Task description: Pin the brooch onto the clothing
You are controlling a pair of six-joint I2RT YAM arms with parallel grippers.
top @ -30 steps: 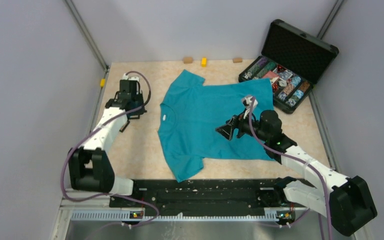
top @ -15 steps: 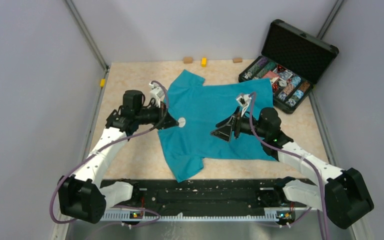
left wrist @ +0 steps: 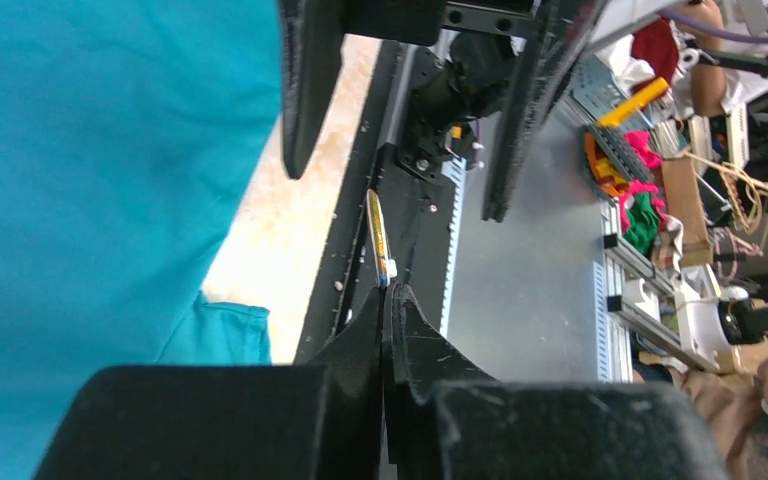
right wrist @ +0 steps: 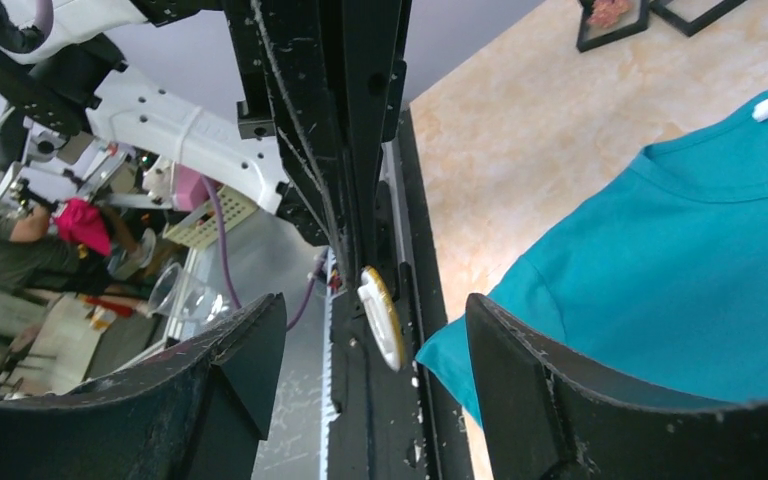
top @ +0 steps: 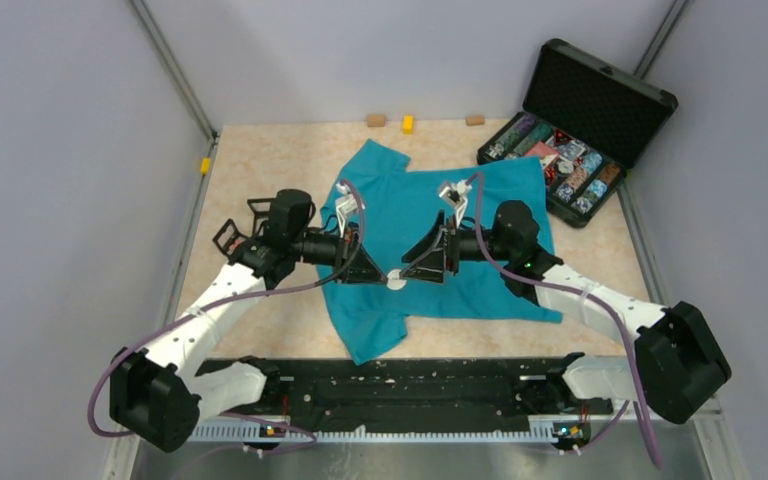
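Note:
The clothing (top: pixel 430 205) is a teal T-shirt lying flat on the table, also in the left wrist view (left wrist: pixel 90 150) and the right wrist view (right wrist: pixel 690 270). My left gripper (top: pixel 384 276) is shut on the brooch (top: pixel 397 281), a small round disc with a white back and a gold rim, held over the shirt's near part. From the left wrist it shows edge-on (left wrist: pixel 381 240) above the tips of my left gripper (left wrist: pixel 388 292). My right gripper (top: pixel 412 272) faces it, open. The brooch (right wrist: pixel 381 318) hangs between the spread fingers of my right gripper (right wrist: pixel 372 312), touching neither.
An open black case (top: pixel 600 100) with multicoloured trinkets (top: pixel 560 165) stands at the back right. Small blocks (top: pixel 408 123) lie along the far edge and a yellow one (top: pixel 205 165) at the left. A black rail (top: pixel 410 385) runs along the near edge.
My left arm swung from the table's left side across the shirt to the middle, carrying the white disc. My right gripper moved left to meet it and its jaws narrowed slightly.

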